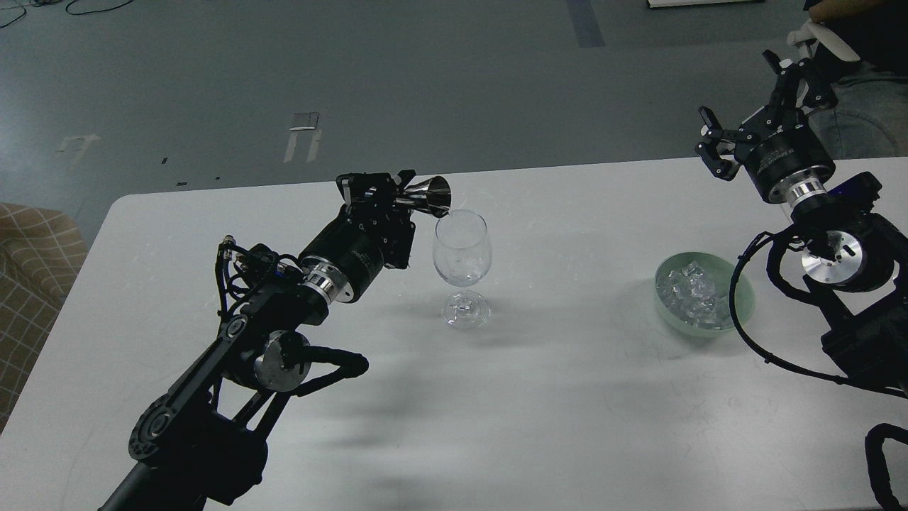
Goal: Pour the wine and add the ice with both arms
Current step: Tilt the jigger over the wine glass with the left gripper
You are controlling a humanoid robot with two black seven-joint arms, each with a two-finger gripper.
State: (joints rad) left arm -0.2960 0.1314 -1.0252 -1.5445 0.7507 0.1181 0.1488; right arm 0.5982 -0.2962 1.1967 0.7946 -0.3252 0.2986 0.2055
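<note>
Toward the table's [567, 440] far edge, the left gripper [397, 195] clasped a metal jigger [429, 195], tipped over the wine glass [462, 266]; pouring looked underway or nearly finished. Near the right edge, the ice [691, 294] sat untouched in a green bowl [741, 301]. Above it, the right gripper [713, 142] hung spread and empty, so icing seemed left to do.

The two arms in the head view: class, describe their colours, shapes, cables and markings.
Both arms are black and jointed, with silver ring joints and looping black cables. The left hand and right hand have black fingers on cylindrical black bodies bearing small pale lettering, too fine to read.
</note>
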